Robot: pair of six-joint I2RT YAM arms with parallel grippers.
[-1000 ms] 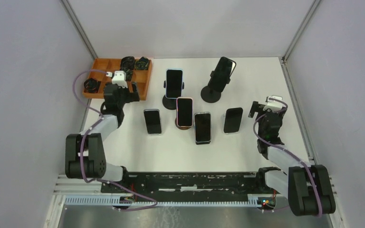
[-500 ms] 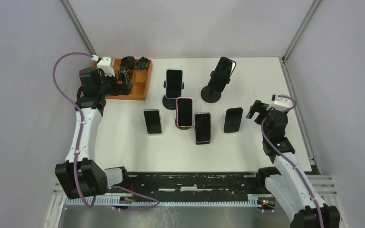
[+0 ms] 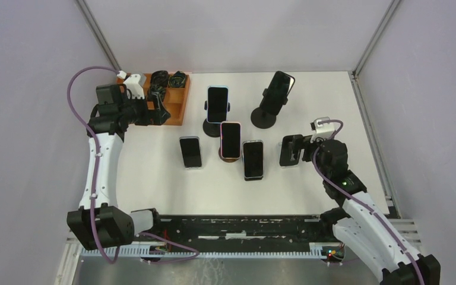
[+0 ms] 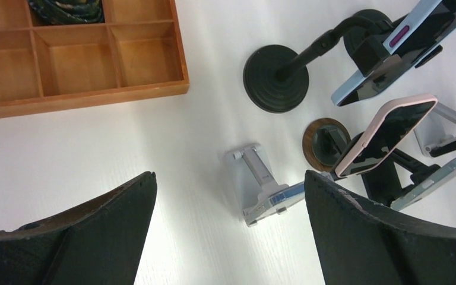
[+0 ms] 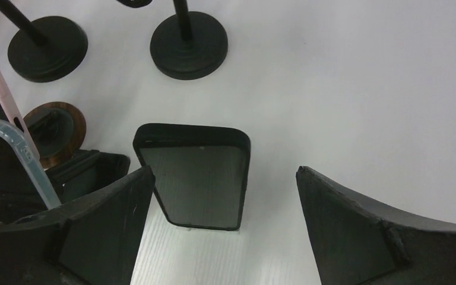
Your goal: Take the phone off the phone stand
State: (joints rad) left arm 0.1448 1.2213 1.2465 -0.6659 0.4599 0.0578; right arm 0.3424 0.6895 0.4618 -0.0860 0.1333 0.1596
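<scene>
Several phones stand on stands on the white table. A black phone point(image 3: 290, 155) leans on its stand at the right; in the right wrist view this black phone point(image 5: 193, 181) stands between my open fingers, nearer the left finger point(image 5: 98, 228). My right gripper point(image 3: 293, 148) point(image 5: 225, 228) is open around it and touches nothing. My left gripper point(image 3: 159, 111) point(image 4: 231, 231) is open and empty, high above the table by the wooden tray. Below it stands a phone on a white stand point(image 4: 261, 190), with the pink phone point(image 4: 386, 133) beside it.
A wooden tray point(image 3: 178, 107) with coiled cables sits at the back left. A blue phone point(image 3: 217, 104) and a black phone point(image 3: 280, 86) sit on black round-based stands at the back. The pink phone point(image 3: 230, 139), a centre phone point(image 3: 253, 159) and a left phone point(image 3: 190, 152) stand close together.
My right arm has swung left, bringing its open gripper around the right black phone. My left arm has risen and pulled back to the left, by the tray.
</scene>
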